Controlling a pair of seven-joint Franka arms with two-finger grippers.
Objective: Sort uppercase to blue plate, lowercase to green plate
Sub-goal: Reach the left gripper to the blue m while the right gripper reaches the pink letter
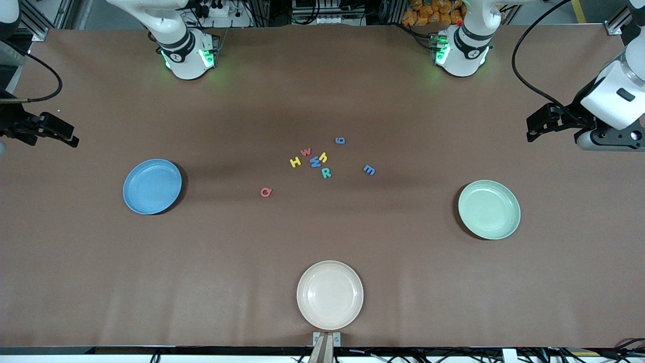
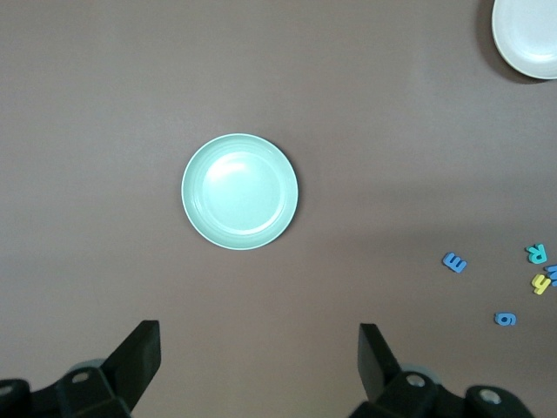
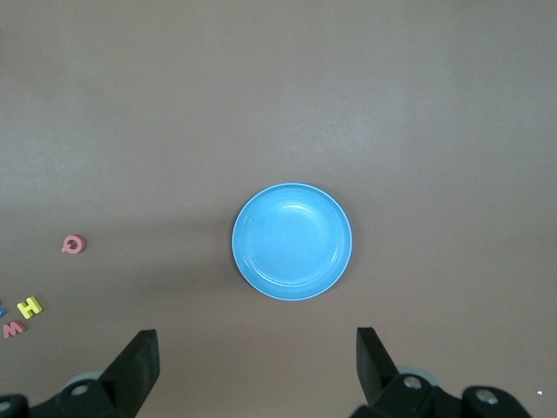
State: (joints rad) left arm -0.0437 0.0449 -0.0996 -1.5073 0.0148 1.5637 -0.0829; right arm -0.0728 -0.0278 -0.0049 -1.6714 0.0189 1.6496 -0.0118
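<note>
Right tool (image 1: 68,137) held out over the desk (image 1: 211,282) edge at the right arm's end, fingers spread wide in the right wrist view, nothing between them; arm waiting.

Blue plate (image 1: 152,186) flat on the desk toward the right arm's end, nothing in it; seen again under the right tool (image 3: 257,370) as a bare round dish (image 3: 292,241).

Red Q (image 1: 266,192) lying alone on the desk, nearer the front camera than the other letters, between the blue plate and the main cluster; also visible from the right wrist (image 3: 73,244).

Yellow H (image 1: 295,162) at the cluster's edge toward the right arm's end, with red w (image 1: 306,151) just beside it, slightly farther from the front camera. Blue W (image 1: 315,162) touching or overlapping yellow h (image 1: 323,157); which lies on top, cannot tell. Teal R (image 1: 326,173) just beside the blue W, nearer the front camera.

Cream plate (image 1: 330,295) near the desk's front edge, nearest the front camera, bare.

Blue g (image 1: 340,140) apart from the cluster, farthest of the letters from the front camera. Blue m (image 1: 369,170) alone, between the cluster and the green plate.

Green plate (image 1: 489,209) flat toward the left arm's end, nothing in it; likewise bare from the left wrist (image 2: 239,192).

Left tool (image 1: 535,126) over the desk edge at the left arm's end, fingers (image 2: 139,353) spread wide, holding nothing; arm waiting.
</note>
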